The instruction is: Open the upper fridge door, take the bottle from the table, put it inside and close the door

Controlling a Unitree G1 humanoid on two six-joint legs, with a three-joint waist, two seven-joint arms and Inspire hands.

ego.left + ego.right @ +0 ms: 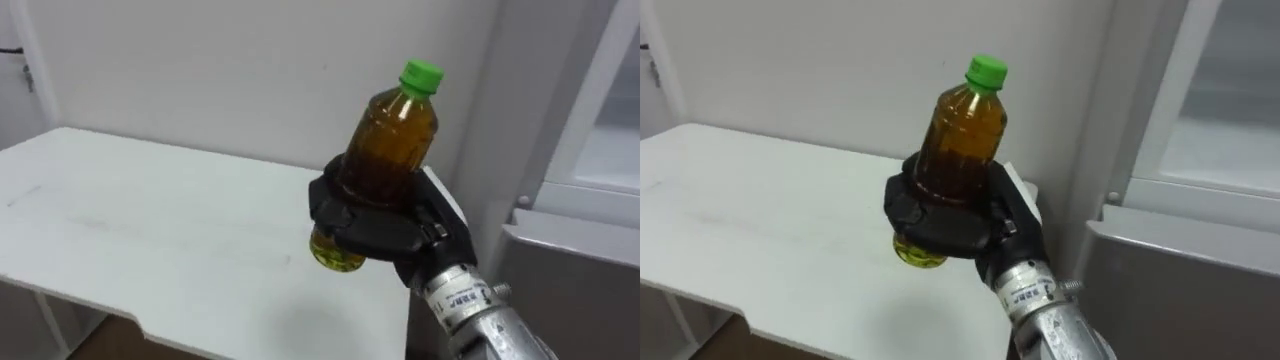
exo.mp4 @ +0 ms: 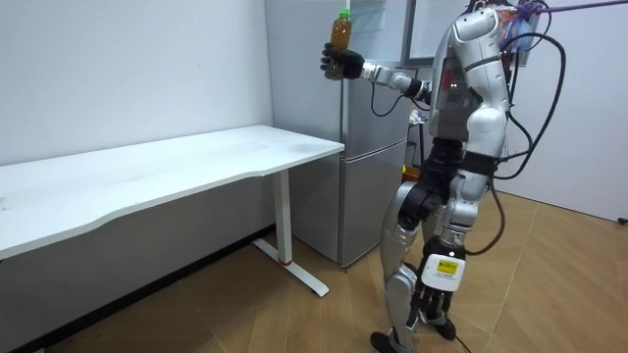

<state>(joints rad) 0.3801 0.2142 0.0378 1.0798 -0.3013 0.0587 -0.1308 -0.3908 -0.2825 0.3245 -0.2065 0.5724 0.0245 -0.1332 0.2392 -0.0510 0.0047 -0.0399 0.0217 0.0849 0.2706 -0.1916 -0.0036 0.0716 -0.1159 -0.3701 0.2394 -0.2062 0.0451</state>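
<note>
The robot's right hand [image 1: 375, 225] is grasping the clear plastic bottle of brown drink with a green cap [image 1: 392, 135], held up above the white table [image 1: 150, 230], not yet inside the tall grey fridge [image 2: 371, 201].

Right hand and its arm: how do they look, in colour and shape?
The right hand is black, with thick fingers. The forearm behind it is a silver-grey metal cylinder, with a white label of dark print near the wrist.
</note>
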